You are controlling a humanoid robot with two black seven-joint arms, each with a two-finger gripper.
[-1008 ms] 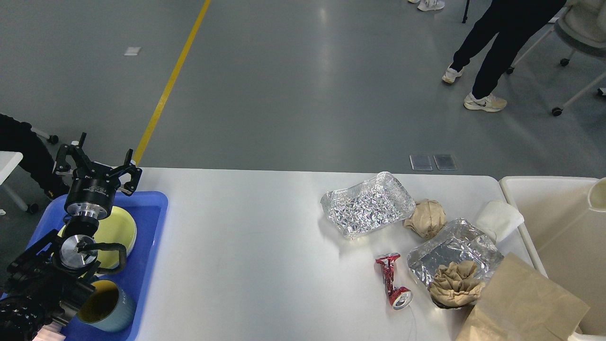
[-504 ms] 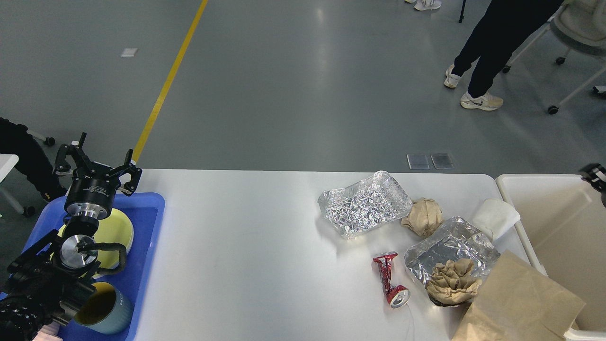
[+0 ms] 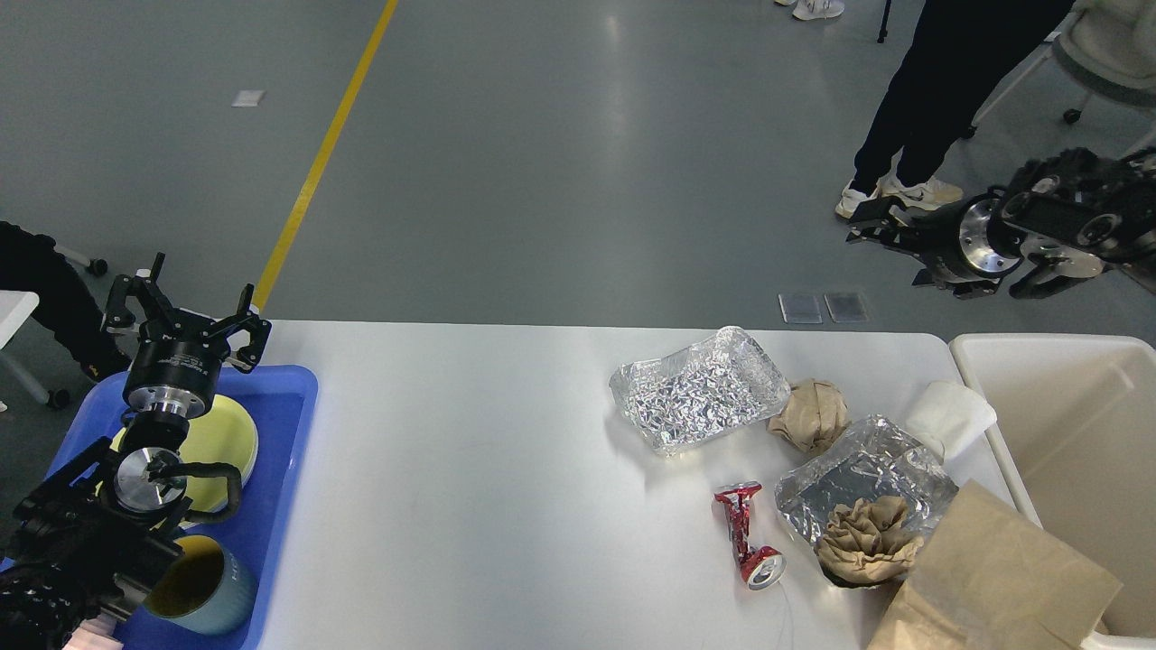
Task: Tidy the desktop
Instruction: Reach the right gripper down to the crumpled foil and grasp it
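Left gripper: fingers spread apart, empty, above the blue tray.
Right gripper: state unclear, raised beyond the desktop.
Crushed can: lay on desktop.

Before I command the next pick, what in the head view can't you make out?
- Right pincer: small, side-on and dark; open or shut unclear.
- Brown paper bag: cut off by the bottom edge.
- Cup and yellow plate in the blue tray: partly hidden by my left arm.
- Cream bin: cut off by the right edge, contents unseen.
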